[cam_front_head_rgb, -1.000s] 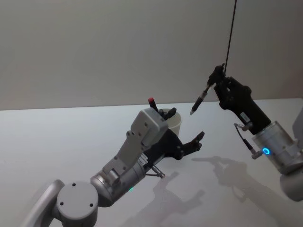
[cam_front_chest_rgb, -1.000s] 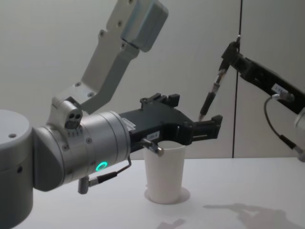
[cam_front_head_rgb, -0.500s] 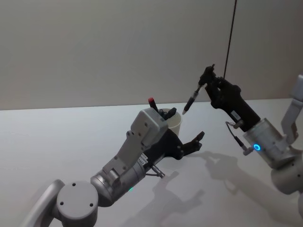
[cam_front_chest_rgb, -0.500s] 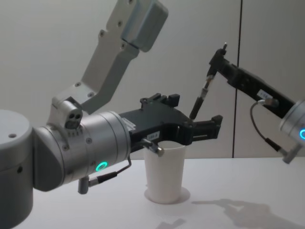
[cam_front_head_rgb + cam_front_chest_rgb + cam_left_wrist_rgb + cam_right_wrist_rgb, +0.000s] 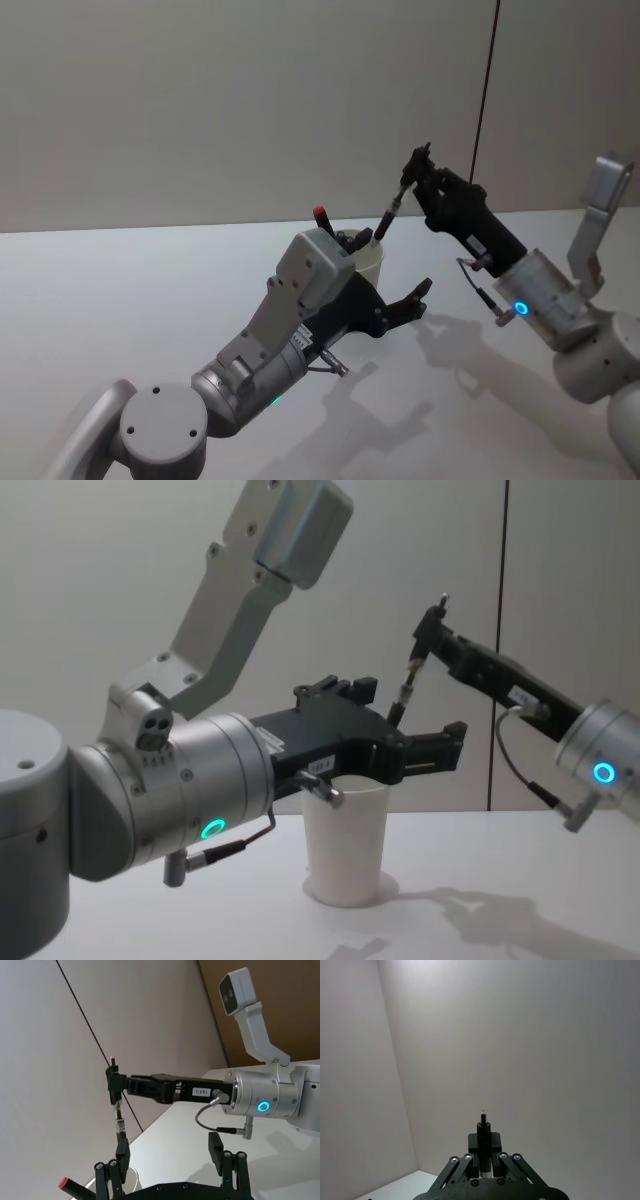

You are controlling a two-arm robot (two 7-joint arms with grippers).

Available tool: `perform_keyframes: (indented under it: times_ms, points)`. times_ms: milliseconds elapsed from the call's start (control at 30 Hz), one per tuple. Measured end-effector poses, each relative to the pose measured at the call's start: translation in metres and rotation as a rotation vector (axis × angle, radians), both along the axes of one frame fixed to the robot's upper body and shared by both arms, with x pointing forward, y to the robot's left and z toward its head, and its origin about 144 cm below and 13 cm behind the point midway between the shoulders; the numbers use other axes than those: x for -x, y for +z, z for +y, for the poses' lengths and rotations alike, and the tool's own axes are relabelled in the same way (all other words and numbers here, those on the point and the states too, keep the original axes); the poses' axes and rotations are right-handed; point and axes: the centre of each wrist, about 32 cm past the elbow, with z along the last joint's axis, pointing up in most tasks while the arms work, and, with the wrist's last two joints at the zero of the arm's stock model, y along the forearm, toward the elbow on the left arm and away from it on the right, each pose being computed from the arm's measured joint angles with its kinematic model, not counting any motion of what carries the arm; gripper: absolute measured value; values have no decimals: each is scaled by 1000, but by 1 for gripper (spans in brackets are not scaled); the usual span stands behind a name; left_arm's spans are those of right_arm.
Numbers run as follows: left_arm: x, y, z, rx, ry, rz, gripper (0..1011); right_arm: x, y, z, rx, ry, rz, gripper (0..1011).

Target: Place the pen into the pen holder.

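The slim black pen [image 5: 390, 211] is clamped at its upper end by the right gripper [image 5: 417, 172], tilted, its tip just above the far right rim of the white tapered paper cup [image 5: 345, 840]. The left gripper [image 5: 430, 750], fingers spread wide, is held level beside that rim. A red-capped marker [image 5: 322, 218] is seen in the cup.
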Motion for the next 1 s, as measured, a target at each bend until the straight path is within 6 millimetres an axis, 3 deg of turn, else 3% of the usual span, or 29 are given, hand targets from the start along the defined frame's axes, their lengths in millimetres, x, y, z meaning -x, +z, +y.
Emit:
perform_keyframes:
  times_ms: [533, 667, 1000]
  points:
    - [0, 0, 0, 0, 0, 0, 1000, -13, -6, 12, 32, 0, 30, 138]
    - [0, 0, 0, 0, 0, 0, 1000, -15, -7, 14, 39, 2, 31, 227]
    - [0, 0, 0, 0, 0, 0, 1000, -20, -9, 18, 45, 5, 29, 558]
